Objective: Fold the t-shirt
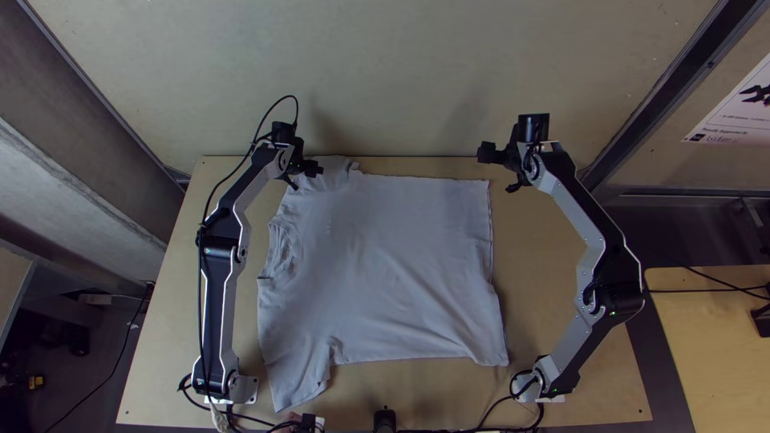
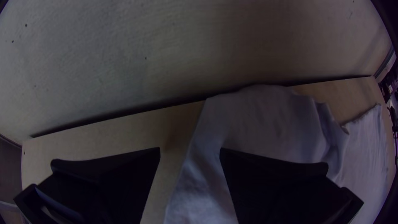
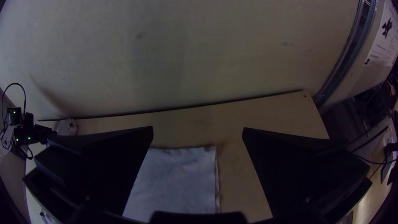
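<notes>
The light grey t-shirt (image 1: 385, 265) lies spread on the table in the top view, collar at the left, hem at the right, one sleeve near the front and the other by the back edge. My left gripper (image 1: 306, 176) is above that back sleeve; in the left wrist view the left gripper (image 2: 190, 153) stands open over the edge of the sleeve (image 2: 265, 124), holding nothing. My right gripper (image 1: 496, 170) is by the shirt's back hem corner; in the right wrist view the right gripper (image 3: 198, 130) stands wide open, with the hem corner (image 3: 182, 174) seen between its fingers.
The light wooden table (image 1: 561, 240) has bare wood around the shirt. A pale wall (image 1: 401, 80) rises directly behind its back edge. Cables and a small dark device (image 1: 385, 420) lie along the near edge. Another wooden table (image 1: 714, 321) stands at the right.
</notes>
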